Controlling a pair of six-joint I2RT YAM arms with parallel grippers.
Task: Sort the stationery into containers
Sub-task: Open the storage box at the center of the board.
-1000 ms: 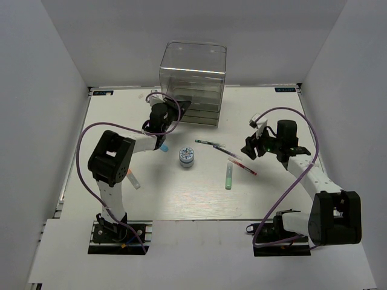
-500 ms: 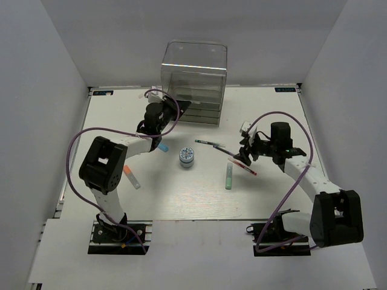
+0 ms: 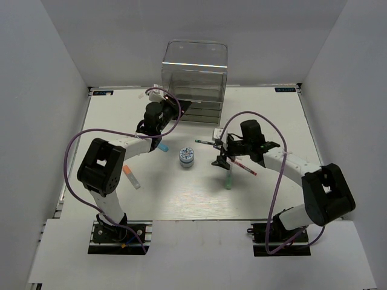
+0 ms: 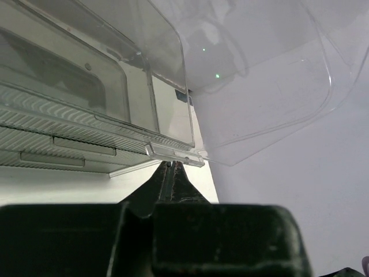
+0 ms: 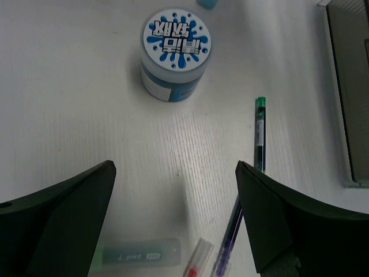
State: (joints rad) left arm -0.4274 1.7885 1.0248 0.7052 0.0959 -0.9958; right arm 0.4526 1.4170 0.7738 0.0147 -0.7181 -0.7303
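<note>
Here R arm [image 3: 275,158] low over pens [image 5: 260,135], jaws wide.

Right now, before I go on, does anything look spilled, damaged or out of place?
Nothing looks spilled or broken. The orange-capped marker lies alone beside the left arm, well apart from the pens and the pot. The blue-capped marker is partly hidden under that arm.
</note>
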